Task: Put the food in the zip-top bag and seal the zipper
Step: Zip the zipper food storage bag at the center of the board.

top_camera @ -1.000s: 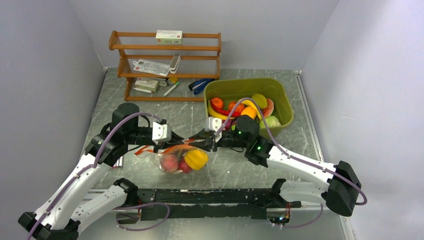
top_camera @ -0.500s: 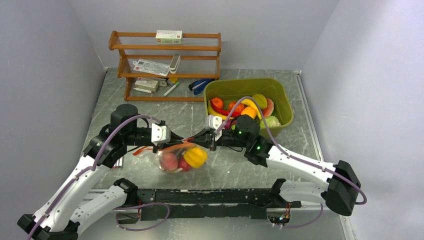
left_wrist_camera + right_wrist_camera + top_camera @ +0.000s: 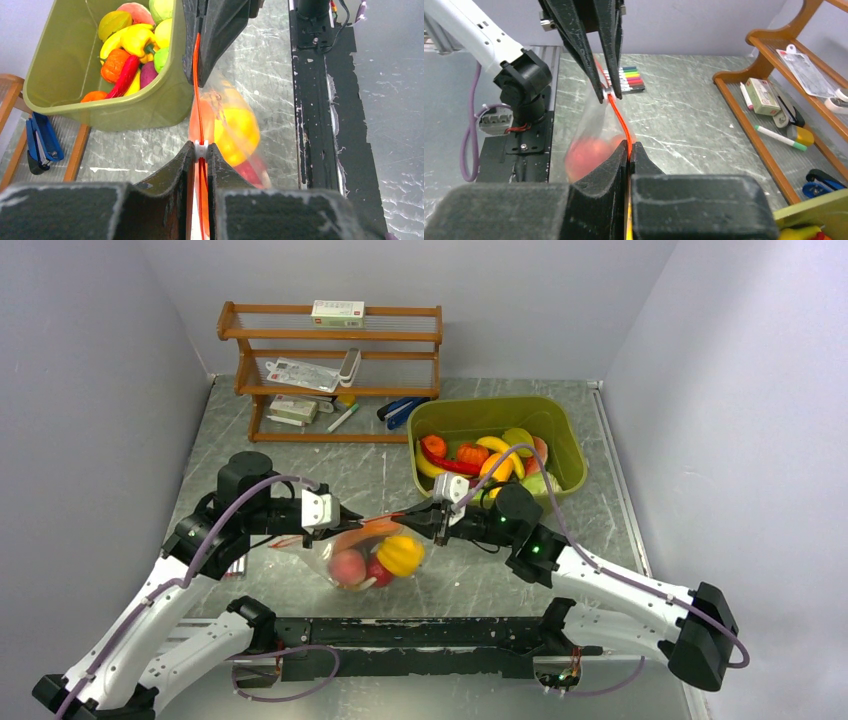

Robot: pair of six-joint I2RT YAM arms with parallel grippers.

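At the near edge of the table (image 3: pixel 375 465), well short of the tub (image 3: pixel 490 405), a black rail (image 3: pixel 400 632) carries both arm bases. Past it, nearer than the tub and off its near-left corner, the bag (image 3: pixel 350 558) hangs by its mouth between the two grippers. The food (image 3: pixel 400 555) in it shows through the clear plastic as a yellow piece beside pink and red ones. Whether the bag's bottom touches the table I cannot tell. The zipper (image 3: pixel 385 517) runs taut and nearly level along the top of the bag, pointing toward the tub. The left gripper (image 3: pixel 338 523) is clenched on the end away from the tub, and its wrist view shows a small white tab (image 3: pixel 201 146) on the strip pinched between its fingers. The right gripper (image 3: pixel 437 523) is clamped on the end closest to the tub's near-left corner, its fingers pressed flat on the strip. The markers (image 3: pixel 626 80) lie in a row on the table beyond the left gripper, on the side away from the tub. The tub itself holds a heap of more food in red, orange, yellow and green. A blue stapler (image 3: pixel 400 412) lies just off the tub's far-left corner. Left of the tub, against the back wall, stands the wooden shelf (image 3: pixel 330 355), with packets and small boxes on its tiers.
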